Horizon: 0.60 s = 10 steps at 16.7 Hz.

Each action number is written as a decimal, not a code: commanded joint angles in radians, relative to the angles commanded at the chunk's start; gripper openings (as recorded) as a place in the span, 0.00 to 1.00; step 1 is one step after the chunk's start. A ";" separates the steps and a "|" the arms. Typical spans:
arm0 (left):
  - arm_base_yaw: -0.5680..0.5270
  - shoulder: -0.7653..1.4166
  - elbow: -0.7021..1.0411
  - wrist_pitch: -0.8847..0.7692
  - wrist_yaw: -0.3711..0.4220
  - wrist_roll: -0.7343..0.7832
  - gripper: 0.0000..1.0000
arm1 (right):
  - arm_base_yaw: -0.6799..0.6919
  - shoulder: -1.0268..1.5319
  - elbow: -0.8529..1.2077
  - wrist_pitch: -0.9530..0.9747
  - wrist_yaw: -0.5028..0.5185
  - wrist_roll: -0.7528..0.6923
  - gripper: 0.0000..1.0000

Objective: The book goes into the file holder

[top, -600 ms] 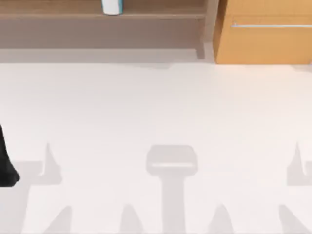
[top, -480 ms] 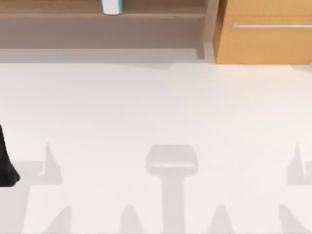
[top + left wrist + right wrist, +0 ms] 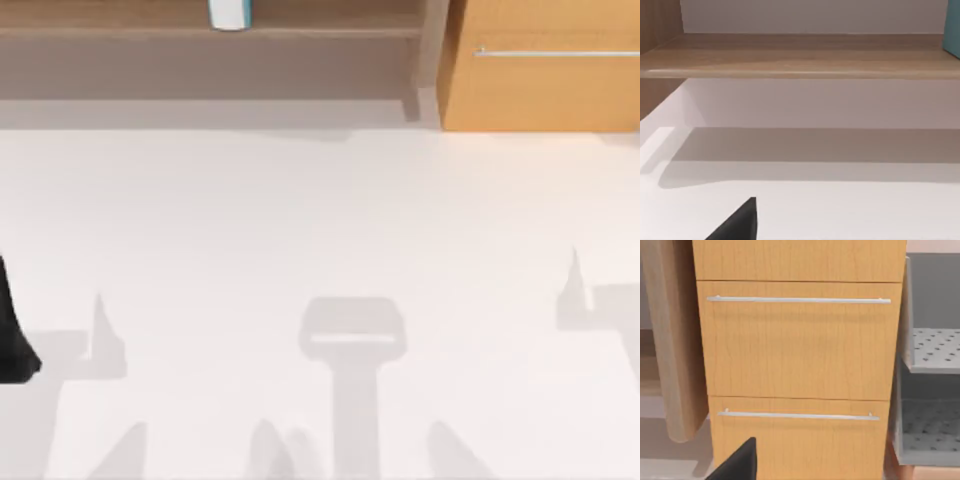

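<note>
Left gripper over white table, wooden shelf behind.

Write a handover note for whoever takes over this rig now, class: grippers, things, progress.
Left gripper: at the left side of the table, facing the wooden shelf.
Right gripper: facing the drawer cabinet, grey file holder beside it.
Book: upright on the shelf at the back.
Done: nothing.
Left: grasp the book, put it into the file holder.

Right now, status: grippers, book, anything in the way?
Left gripper at table's left edge, holding nothing. Book upright on the wooden shelf at the back, untouched. Right wrist view faces the drawer cabinet. No obstruction seen.
</note>
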 joint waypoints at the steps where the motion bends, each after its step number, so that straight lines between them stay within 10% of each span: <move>1: 0.000 0.000 0.000 0.000 0.000 0.000 1.00 | 0.034 0.078 0.072 0.006 0.030 -0.002 1.00; 10: 0.000 0.000 0.000 0.000 0.000 0.000 1.00 | 0.360 1.008 0.875 0.101 0.366 -0.016 1.00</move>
